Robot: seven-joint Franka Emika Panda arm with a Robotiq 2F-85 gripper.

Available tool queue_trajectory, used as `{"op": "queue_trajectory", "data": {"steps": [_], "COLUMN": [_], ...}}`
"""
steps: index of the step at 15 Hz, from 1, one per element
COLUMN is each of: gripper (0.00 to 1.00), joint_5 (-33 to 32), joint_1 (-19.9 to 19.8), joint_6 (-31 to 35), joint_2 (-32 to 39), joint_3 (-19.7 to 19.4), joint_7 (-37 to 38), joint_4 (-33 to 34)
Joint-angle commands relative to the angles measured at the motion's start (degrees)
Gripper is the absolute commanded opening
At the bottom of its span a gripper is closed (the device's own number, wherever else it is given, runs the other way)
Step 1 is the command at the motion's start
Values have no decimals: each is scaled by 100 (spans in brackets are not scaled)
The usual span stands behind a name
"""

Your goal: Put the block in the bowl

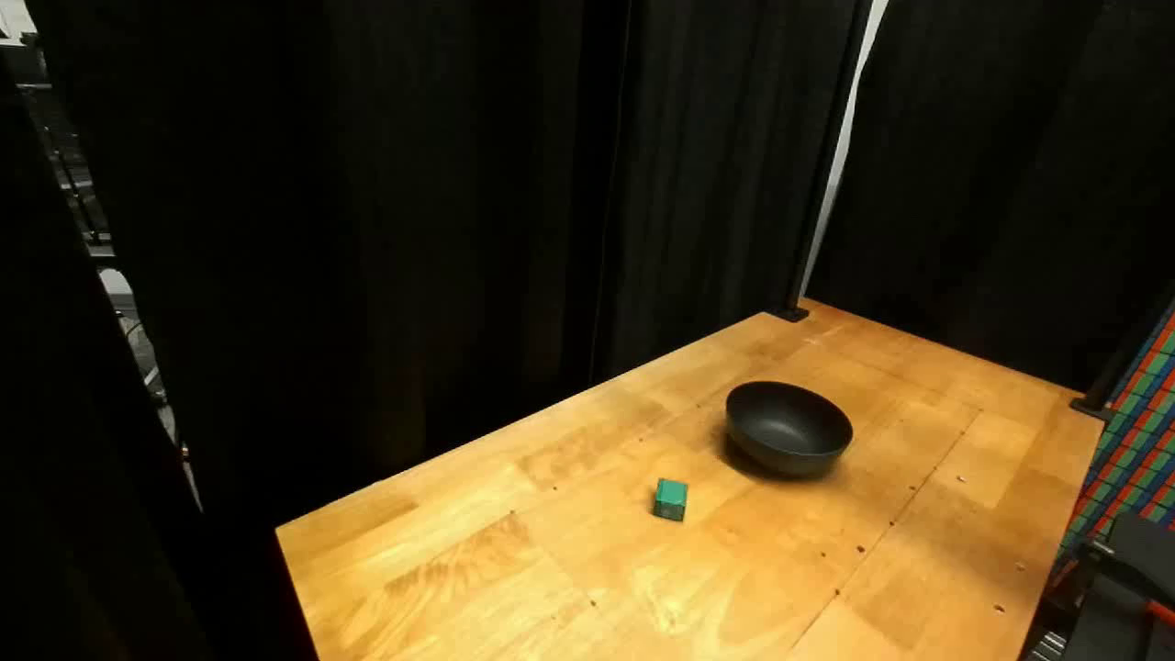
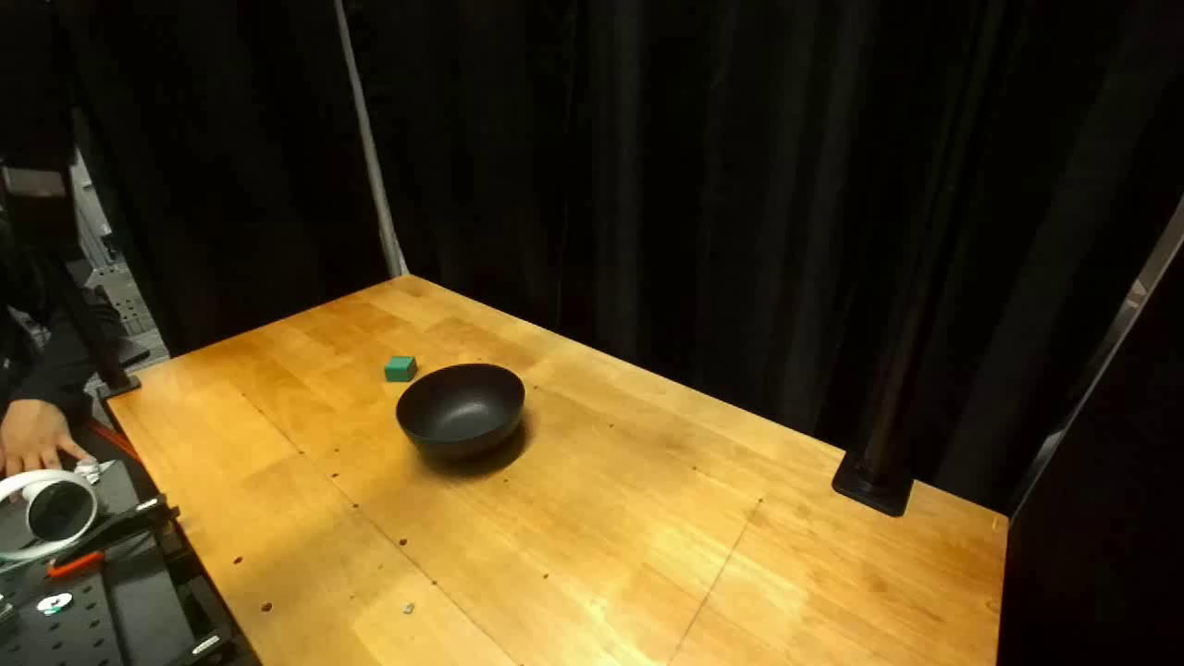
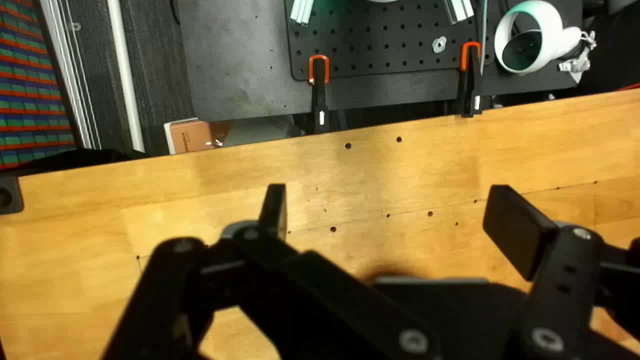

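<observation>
On the table [image 1: 587, 560], the block [image 1: 670, 500] lies left of the bowl [image 1: 788, 430].

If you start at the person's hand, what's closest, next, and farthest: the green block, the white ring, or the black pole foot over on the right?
In an exterior view, starting at the hand:
1. White ring: at the left, close beside it.
2. Green block: behind the bowl, to its left.
3. Black pole foot: right side of the table.

The table [image 1: 496, 588] is filling the lower middle of an exterior view. The block [image 1: 670, 500] is resting below centre, the bowl [image 1: 789, 431] to its upper right, a post base [image 1: 788, 314] farther up.
</observation>
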Motion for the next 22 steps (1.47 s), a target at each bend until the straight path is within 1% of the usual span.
{"op": "queue_trajectory", "data": {"steps": [1,5,8,11,13,16,17,18,20,22], "gripper": [100,100,100,100,100,100,100,100,100,100], "joint_5": [5,4,312,849,1137,1501,1557,1531,1355,1167], "joint_1": [-7,-5,293,672,921,1250,1321,1386,1467,1531], "joint_6": [-7,-8,646,1591,2338,3657,4009,4555,5315,5873], "joint_2": [4,-21,447,1049,1578,2463,2752,3102,3757,4363], "joint_3": [7,6,386,741,1022,1439,1551,1698,1903,2029], "joint_7": [-3,-2,352,476,554,733,801,947,1244,1532], "joint_4": [28,67,-62,-265,-370,-491,-447,-428,-256,-23]}}
